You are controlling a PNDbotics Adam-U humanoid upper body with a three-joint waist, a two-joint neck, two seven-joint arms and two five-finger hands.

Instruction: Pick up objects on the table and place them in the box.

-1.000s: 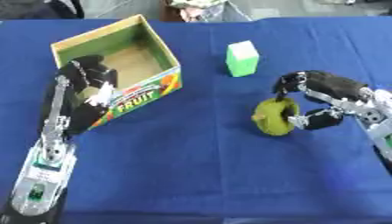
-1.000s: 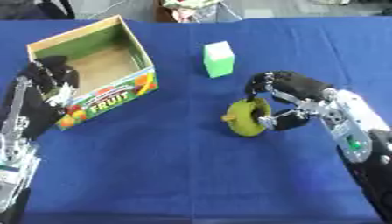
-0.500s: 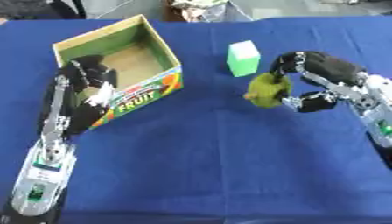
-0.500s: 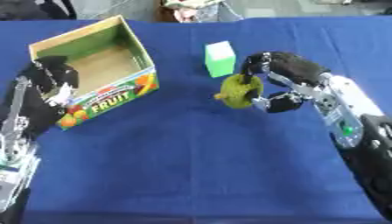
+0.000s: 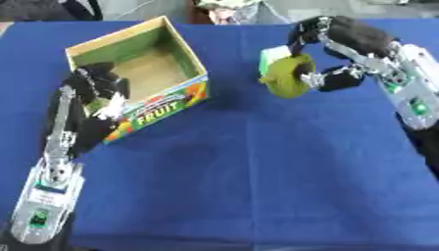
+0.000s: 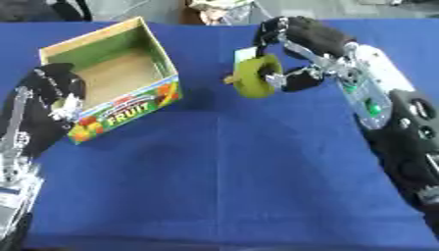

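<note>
My right hand has its fingers and thumb curled round the one olive-green round object, holding it up off the blue surface at about one o'clock in the view. The object hides most of the light-green block behind it; only a pale sliver shows at its upper left edge, so I cannot tell whether the two touch. What the round thing is I cannot make out, beyond a small stub on its left side.

My left hand sits at nine o'clock with its fingers bent over the near-left wall of the single cardboard box, the one printed FRUIT; its thumb is hidden. The box is open and I see only bare floor inside.

Count: one box, one round object, one block.

Against half a second ago, the right hand has carried the object higher and further toward the box, now covering the block. The left hand has stayed on the box.
</note>
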